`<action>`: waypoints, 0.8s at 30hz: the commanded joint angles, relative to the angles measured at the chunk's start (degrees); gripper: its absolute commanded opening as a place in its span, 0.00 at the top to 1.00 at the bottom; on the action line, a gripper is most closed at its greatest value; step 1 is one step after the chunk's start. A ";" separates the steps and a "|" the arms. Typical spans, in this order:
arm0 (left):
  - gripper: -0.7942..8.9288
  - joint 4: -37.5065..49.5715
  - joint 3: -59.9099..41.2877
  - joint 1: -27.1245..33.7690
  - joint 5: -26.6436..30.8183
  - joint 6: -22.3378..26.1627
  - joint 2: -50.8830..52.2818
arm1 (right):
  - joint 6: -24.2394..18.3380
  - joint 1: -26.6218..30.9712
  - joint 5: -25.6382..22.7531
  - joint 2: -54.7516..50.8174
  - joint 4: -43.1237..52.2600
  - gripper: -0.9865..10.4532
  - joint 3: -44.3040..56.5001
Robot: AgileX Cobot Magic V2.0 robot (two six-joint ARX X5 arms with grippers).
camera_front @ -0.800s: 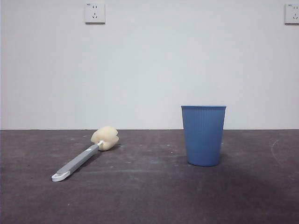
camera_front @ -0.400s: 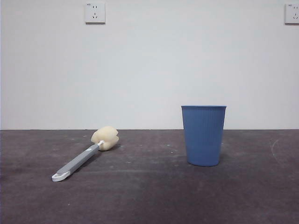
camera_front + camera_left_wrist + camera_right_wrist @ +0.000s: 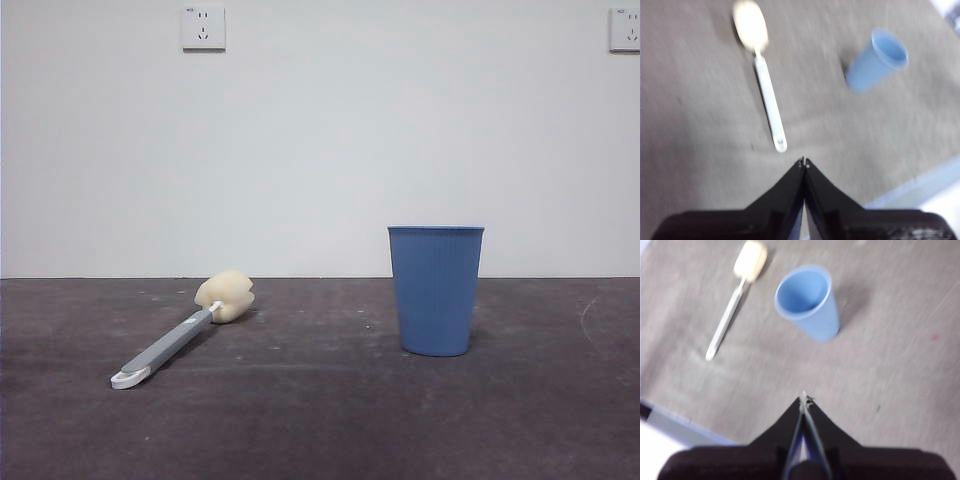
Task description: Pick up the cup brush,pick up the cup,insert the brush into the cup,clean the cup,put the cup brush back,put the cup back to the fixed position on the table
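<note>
The cup brush (image 3: 180, 332) lies flat on the table (image 3: 320, 420) at the left, its cream sponge head toward the wall and its white looped end toward the front. The blue ribbed cup (image 3: 435, 289) stands upright at the right, empty. In the left wrist view my left gripper (image 3: 804, 162) is shut and empty, high above the table, short of the brush's (image 3: 765, 85) looped end; the cup (image 3: 875, 60) also shows there. In the right wrist view my right gripper (image 3: 804, 399) is shut and empty, high above the table, short of the cup (image 3: 807, 302); the brush (image 3: 735, 300) lies beyond. Neither arm shows in the front view.
A white wall with two sockets (image 3: 203, 28) stands behind the table. The table's front edge shows as a pale strip in the left wrist view (image 3: 920, 187) and in the right wrist view (image 3: 675, 427).
The brush and cup have not moved. The shadow on the table at the right has faded.
</note>
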State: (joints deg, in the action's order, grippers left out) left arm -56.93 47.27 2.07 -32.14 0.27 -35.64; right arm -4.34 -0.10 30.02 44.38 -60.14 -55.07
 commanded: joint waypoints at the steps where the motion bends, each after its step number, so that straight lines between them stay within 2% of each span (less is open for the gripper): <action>1: 0.92 -2.12 0.15 -1.03 0.00 3.78 -0.35 | -2.40 -0.74 0.02 0.15 -2.49 0.92 0.02; 6: 0.92 -3.63 0.15 -1.84 0.07 4.26 -0.35 | -2.78 -1.99 0.09 0.15 -2.73 0.92 0.02; 9: 0.92 -3.58 0.15 -1.84 -3.34 4.26 -0.35 | -2.75 -2.27 0.09 0.15 -2.73 0.91 0.02; 10: 0.92 -3.56 0.15 -1.84 -4.44 4.26 -0.35 | -2.73 -2.27 0.11 0.15 -2.73 0.90 0.02; 11: 0.87 -3.56 0.17 -1.84 -5.01 4.24 -0.35 | -2.73 -2.27 0.13 0.15 -2.73 0.84 0.02; 12: 0.76 -3.58 0.17 -1.84 -5.05 4.13 -0.35 | -2.71 -2.27 0.13 0.15 -2.71 0.76 0.02; 13: 0.55 -3.58 0.17 -1.84 -5.05 3.98 -0.35 | -2.51 -2.32 0.13 0.15 -2.71 0.65 0.02; 14: 0.38 -3.58 0.17 -1.84 -5.09 3.96 -0.35 | -2.51 -2.32 0.17 0.15 -2.71 0.58 0.02; 15: 0.31 -3.56 0.17 -1.84 -5.44 3.96 -0.35 | -2.49 -2.32 0.26 0.15 -2.71 0.50 0.02; 16: 0.31 -3.54 0.17 -1.84 -5.66 3.96 -0.35 | -2.47 -2.32 0.70 0.15 -2.71 0.46 0.02; 19: 0.31 -1.95 0.26 -1.90 -5.60 3.69 -0.35 | -2.40 -2.32 4.72 0.15 -2.05 0.46 0.02; 24: 0.31 1.97 3.63 -5.60 -4.52 1.07 -4.02 | -1.97 -2.32 4.57 0.15 -1.70 0.46 0.02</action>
State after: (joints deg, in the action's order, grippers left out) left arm -55.83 50.43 -2.96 -36.77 2.70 -39.20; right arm -6.61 -2.28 34.46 44.60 -62.08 -55.07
